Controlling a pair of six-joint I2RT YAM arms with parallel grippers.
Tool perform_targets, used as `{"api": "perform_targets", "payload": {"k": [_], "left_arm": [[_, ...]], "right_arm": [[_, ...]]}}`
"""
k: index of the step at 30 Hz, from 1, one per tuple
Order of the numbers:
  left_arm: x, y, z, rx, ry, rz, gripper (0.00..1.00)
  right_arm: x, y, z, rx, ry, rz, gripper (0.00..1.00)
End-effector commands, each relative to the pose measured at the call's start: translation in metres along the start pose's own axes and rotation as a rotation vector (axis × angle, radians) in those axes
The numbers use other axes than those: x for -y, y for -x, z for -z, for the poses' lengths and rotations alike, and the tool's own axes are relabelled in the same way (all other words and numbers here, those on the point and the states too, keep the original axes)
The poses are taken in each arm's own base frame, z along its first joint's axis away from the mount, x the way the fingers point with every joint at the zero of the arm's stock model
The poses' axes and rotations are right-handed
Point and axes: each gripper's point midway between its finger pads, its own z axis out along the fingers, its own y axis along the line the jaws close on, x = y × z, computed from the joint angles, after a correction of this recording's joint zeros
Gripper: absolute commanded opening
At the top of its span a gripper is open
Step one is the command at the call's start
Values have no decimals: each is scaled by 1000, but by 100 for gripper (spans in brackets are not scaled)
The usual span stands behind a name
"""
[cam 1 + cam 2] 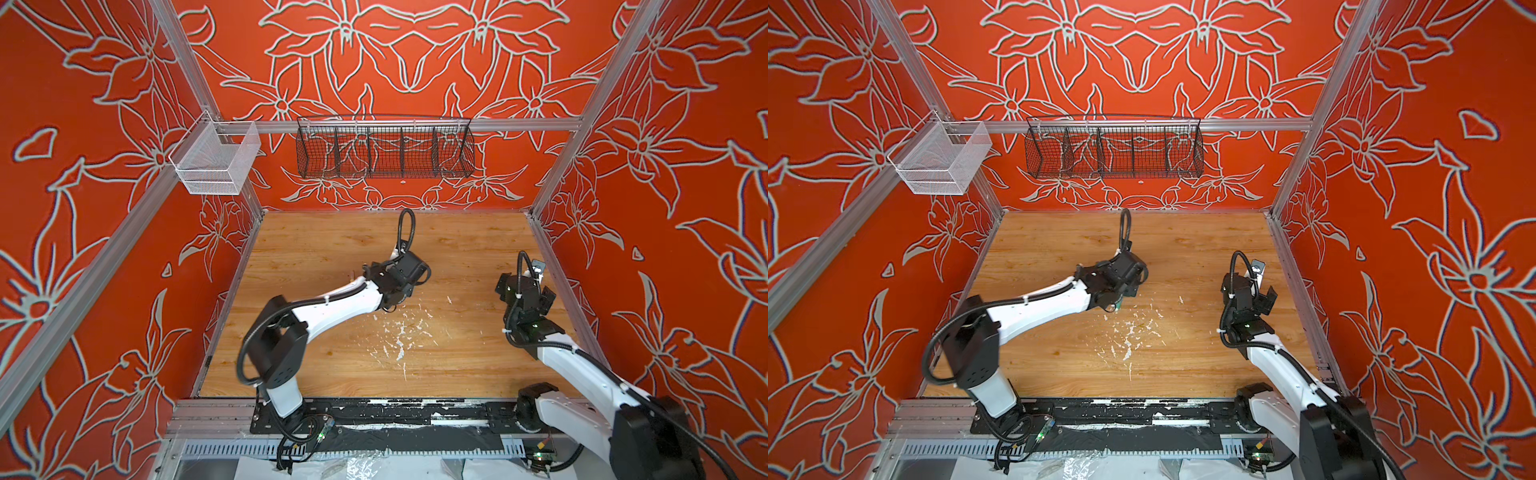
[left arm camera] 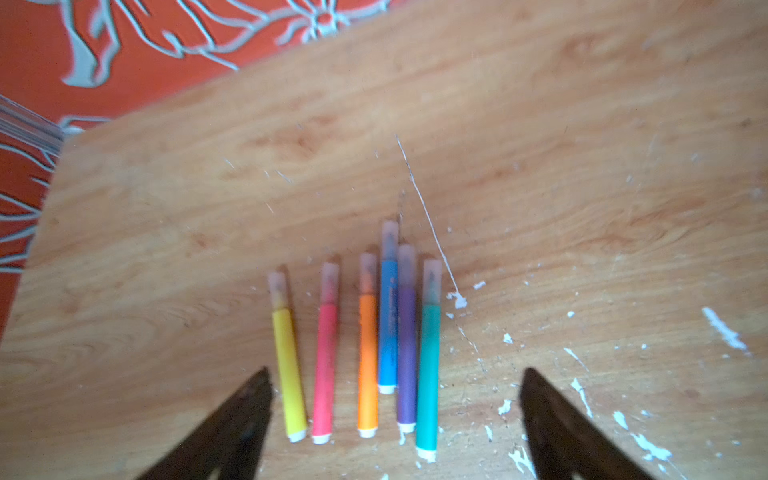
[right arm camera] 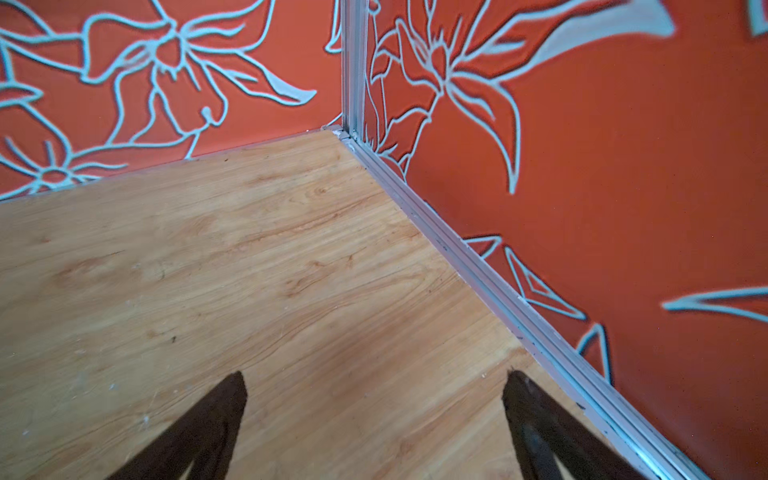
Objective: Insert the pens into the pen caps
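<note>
In the left wrist view, six pens lie side by side on the wooden table (image 2: 166,249): yellow (image 2: 288,365), pink-red (image 2: 325,365), orange (image 2: 368,361), blue (image 2: 388,324), purple (image 2: 407,353) and green (image 2: 428,374). Each has a clear pen cap on its far end, such as the one on the yellow pen (image 2: 277,289) and the one on the green pen (image 2: 432,280). My left gripper (image 2: 395,370) is open well above the table and holds nothing. In both top views the left wrist (image 1: 395,278) hides the pens. My right gripper (image 3: 376,380) hangs open over bare wood, empty.
White paint flecks (image 1: 399,332) dot the table's middle. A black wire basket (image 1: 384,147) hangs on the back wall, and a white mesh basket (image 1: 216,160) hangs at the left corner. An aluminium rail (image 3: 478,266) borders the table close to the right gripper.
</note>
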Motion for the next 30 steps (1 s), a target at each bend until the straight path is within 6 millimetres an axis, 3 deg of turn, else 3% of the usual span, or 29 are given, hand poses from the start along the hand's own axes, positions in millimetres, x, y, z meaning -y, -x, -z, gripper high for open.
{"api": "perform_targets", "payload": {"k": [1, 3, 5, 8, 10, 12, 16, 21, 26, 30], "left_arm": [[-76, 24, 23, 117, 187, 38, 97], [-121, 26, 27, 196, 304, 73, 97], [-160, 11, 19, 245, 363, 84, 97], [-223, -32, 10, 294, 551, 118, 97], [-250, -64, 1, 296, 600, 165, 97], [-264, -92, -15, 259, 573, 227, 97], [-277, -112, -30, 190, 613, 237, 97], [-257, -117, -51, 169, 458, 184, 97], [-254, -122, -43, 196, 383, 215, 97], [-269, -132, -31, 233, 347, 323, 97]], "right_arm": [[4, 13, -8, 115, -57, 5, 97], [-2, 11, -7, 103, -5, 4, 97], [2, 12, -5, 131, -9, -11, 97], [5, 2, -11, 62, -36, 63, 97], [0, -9, -18, 60, -31, 101, 97], [-8, -14, -22, 52, -2, 123, 97], [-21, -24, -28, 52, 64, 142, 98], [-48, -35, -40, 9, 177, 218, 95], [-50, -36, -40, 18, 194, 211, 96], [-49, -36, -36, 32, 221, 200, 95]]}}
